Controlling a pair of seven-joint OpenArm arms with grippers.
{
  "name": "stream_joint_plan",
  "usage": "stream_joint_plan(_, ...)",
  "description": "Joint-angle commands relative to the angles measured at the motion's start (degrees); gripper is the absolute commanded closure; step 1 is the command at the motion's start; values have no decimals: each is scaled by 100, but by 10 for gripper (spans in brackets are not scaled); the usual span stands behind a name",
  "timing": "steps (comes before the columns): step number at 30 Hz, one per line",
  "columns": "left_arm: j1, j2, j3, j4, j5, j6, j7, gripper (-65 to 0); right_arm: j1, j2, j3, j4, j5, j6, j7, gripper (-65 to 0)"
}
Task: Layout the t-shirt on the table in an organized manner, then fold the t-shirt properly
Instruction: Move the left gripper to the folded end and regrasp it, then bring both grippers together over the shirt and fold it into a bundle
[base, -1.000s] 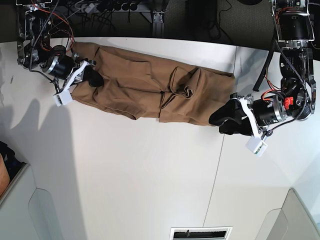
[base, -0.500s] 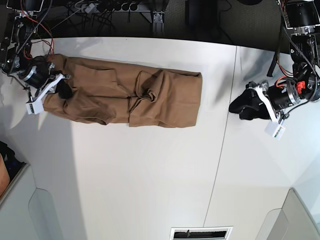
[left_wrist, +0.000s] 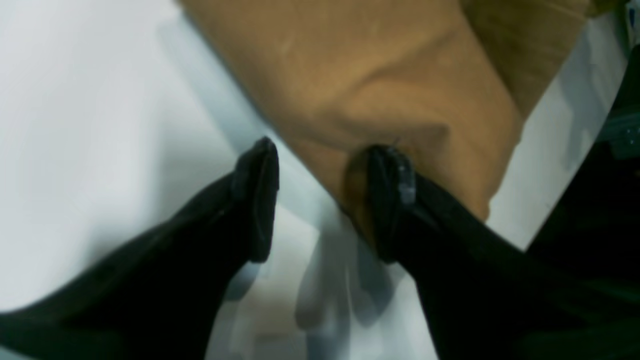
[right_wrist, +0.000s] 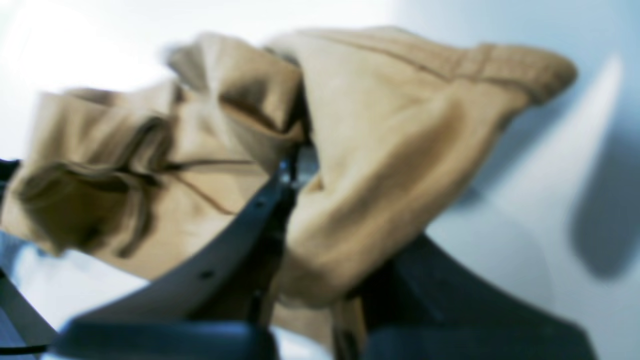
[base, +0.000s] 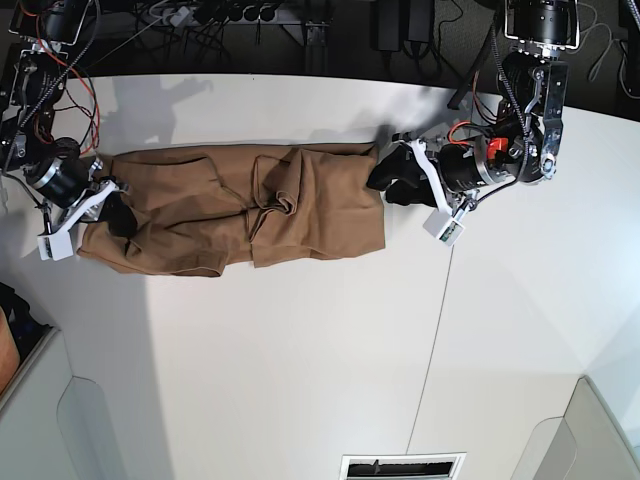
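Back at the t-shirt (base: 230, 205) hem, left pincer (base: 385, 183) spread — right pincer (base: 112, 212) pinching cloth.

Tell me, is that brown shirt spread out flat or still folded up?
Still folded up. The shirt lies on the table as a long narrow strip, doubled over itself, with bunched creases near its middle.

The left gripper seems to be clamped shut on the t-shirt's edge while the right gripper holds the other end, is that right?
Not quite: the left gripper is open, one finger against the t-shirt and the other over bare table, as the left wrist view shows. The right gripper does hold the other end.
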Motion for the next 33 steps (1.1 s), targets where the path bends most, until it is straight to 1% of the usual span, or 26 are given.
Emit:
stream_joint_plan(1, -66, 22, 92, 31, 76, -8, 96, -298, 90, -13, 17, 243, 162, 22, 125, 0)
stream_joint_plan(7, -87, 160, 341, 31, 76, -8, 98, -298, 87, -649, -267, 667, 162, 22, 105, 0)
stream_joint_plan(14, -92, 160, 363, 31, 72, -8, 92, -298, 90, -1478, -957, 723, 31, 26, 118, 0)
stream_joint_plan(16, -90, 157, 363, 31, 72, -8, 94, -298, 87, -1714, -1169, 721, -94, 24, 111, 0)
stream_joint_plan(19, -90, 157, 363, 31, 72, -8, 94, -298, 72, -1971, -1497, 719, -328, 22, 105, 0)
stream_joint_plan(21, -90, 157, 363, 31, 70, -8, 94, -298, 72, -2072, -1753, 719, -356, 24, 107, -2)
stream_joint_plan(24, -90, 157, 363, 31, 57, -8, 92, -298, 85, -2214, -2159, 719, -367, 22, 133, -218)
stream_joint_plan(25, -90, 157, 363, 31, 28, -8, 92, -298, 90, -2267, -2297, 719, -413, 22, 133, -269)
stream_joint_plan(26, -90, 157, 363, 31, 4, -8, 92, -298, 90, -2321, -2439, 719, -492, 24, 140, -300)
stream_joint_plan(28, -90, 157, 363, 31, -42, -8, 94, -298, 90, -2409, -2715, 719, -702, 24, 164, -309)
stream_joint_plan(33, -90, 155, 361, 31, -57, -8, 94, -298, 232, -2424, -3351, 723, -1207, 22, 238, -308)
